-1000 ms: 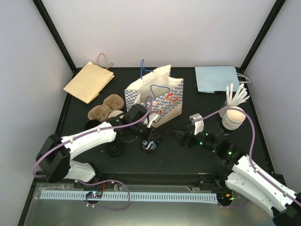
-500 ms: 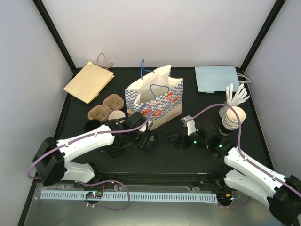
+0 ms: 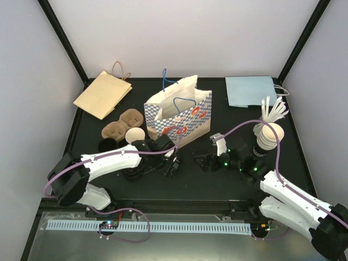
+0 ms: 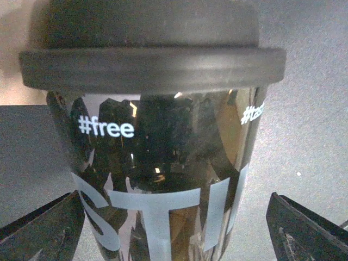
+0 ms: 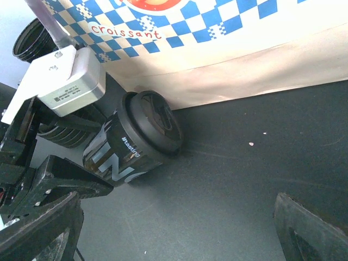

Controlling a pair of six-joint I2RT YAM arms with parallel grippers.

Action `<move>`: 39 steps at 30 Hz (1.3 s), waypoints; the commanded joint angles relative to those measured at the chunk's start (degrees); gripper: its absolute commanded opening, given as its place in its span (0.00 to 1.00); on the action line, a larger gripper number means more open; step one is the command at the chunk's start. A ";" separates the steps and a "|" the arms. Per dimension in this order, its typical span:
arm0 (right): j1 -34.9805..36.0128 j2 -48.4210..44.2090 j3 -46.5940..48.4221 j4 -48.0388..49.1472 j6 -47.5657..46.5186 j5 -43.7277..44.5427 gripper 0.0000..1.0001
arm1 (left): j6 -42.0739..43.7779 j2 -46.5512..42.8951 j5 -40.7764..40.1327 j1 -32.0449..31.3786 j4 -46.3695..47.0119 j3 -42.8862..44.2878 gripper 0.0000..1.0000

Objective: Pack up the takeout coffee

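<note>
Your left claw (image 3: pixel 172 163) stands wide around the cup (image 4: pixel 157 163) (it seems tipped beside the bag (image 5: pixel 244 54)). Close on the body, under the lid (image 5: pixel 157 120). Your right claw (image 5: pixel 174 239) is wide, empty.

place: robot lab cell | cue: white panel walls (image 3: pixel 190 38), black frame posts (image 3: pixel 62 41) — black table (image 3: pixel 217 109)

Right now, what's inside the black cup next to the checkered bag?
A black lid closes the cup, so its contents are hidden. Nothing can be made out through the cup's dark, glossy wall either.
</note>
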 commanded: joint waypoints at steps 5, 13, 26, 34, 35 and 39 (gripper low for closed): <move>-0.16 2.17 0.86 0.11 1.15 -1.66 0.98 | 1.74 0.44 -1.74 -0.41 3.68 -2.28 0.78; -0.18 5.39 5.20 -4.44 1.91 -3.52 0.99 | 4.98 -4.54 3.86 -0.84 10.18 -5.52 0.59; -0.25 15.26 20.51 -24.82 1.39 -9.20 1.00 | 8.26 -13.92 9.49 -1.72 21.96 -11.57 0.57; -0.28 12.20 20.36 -22.45 2.10 -17.03 1.00 | 10.76 -18.62 9.97 -1.91 27.28 -13.93 0.57; -0.31 12.38 20.65 -22.87 1.97 -17.89 1.00 | 10.95 -18.83 10.01 -1.91 27.76 -14.06 0.57; -0.16 12.28 22.83 -25.14 1.36 -16.30 1.00 | 11.61 -18.90 10.25 -1.91 28.49 -13.93 0.57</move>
